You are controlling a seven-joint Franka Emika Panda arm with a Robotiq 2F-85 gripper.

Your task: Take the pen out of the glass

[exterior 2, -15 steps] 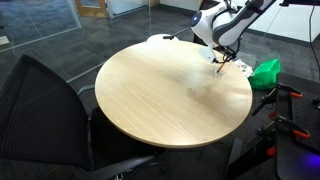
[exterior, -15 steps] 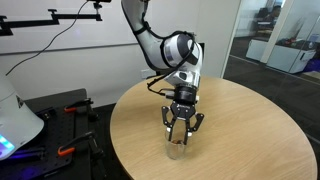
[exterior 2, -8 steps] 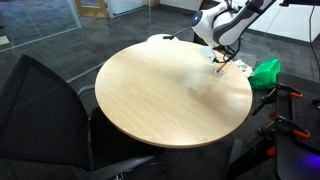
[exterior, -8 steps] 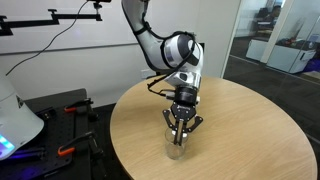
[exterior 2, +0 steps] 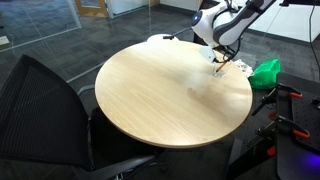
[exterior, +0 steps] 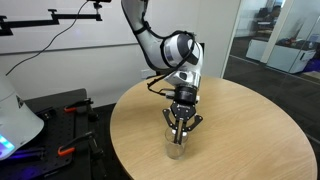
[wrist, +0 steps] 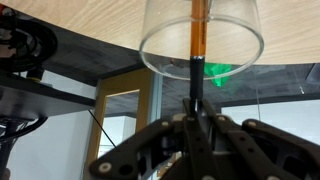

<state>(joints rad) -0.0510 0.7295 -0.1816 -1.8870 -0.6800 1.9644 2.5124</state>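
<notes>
The glass (exterior: 176, 149) stands near the edge of the round wooden table (exterior: 245, 130). In the wrist view, which is upside down, the clear glass (wrist: 160, 35) fills the top of the frame. The orange-brown pen (wrist: 198, 30) stands inside it, its dark end pointing toward the jaws. My gripper (wrist: 194, 118) reaches toward the glass at a slant, with its fingers closed on the pen's dark end. In both exterior views the gripper (exterior: 180, 128) (exterior 2: 219, 62) hangs just over the glass (exterior 2: 222, 69). The pen can be made out there.
The table (exterior 2: 160, 90) carries nothing else that I can see. A black mesh chair (exterior 2: 50, 100) stands at its side. A green object (exterior 2: 266, 71) lies just beyond the table edge near the glass. A white machine (exterior: 15, 120) and black stands sit off the table.
The fingers were spread wider over the glass one second ago. They have closed together on the pen. The arm itself has hardly moved.
</notes>
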